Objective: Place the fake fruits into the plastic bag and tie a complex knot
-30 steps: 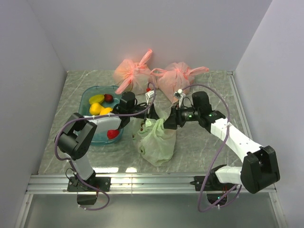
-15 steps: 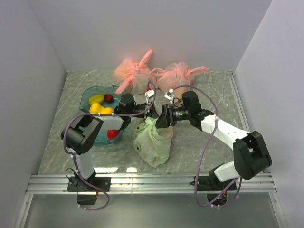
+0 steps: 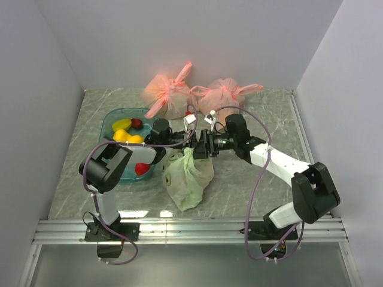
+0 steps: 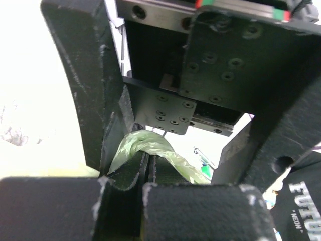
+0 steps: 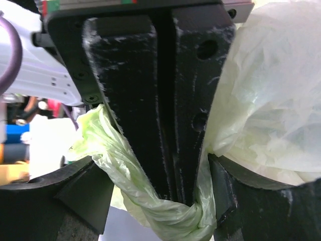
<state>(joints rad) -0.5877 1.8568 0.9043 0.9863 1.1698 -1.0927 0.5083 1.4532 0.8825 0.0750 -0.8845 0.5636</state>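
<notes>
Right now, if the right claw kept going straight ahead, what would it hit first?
Most likely the left gripper: its shut fingers, pinching the twisted handle of the plastic bag, sit between the right gripper's open jaws. Depth is hard to judge.

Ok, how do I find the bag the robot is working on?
Start at the grey marble table, then the see-through teal tub on its left. Just right of the tub slumps a crinkly bag. It is pale green; the two bags behind it are pink.
</notes>
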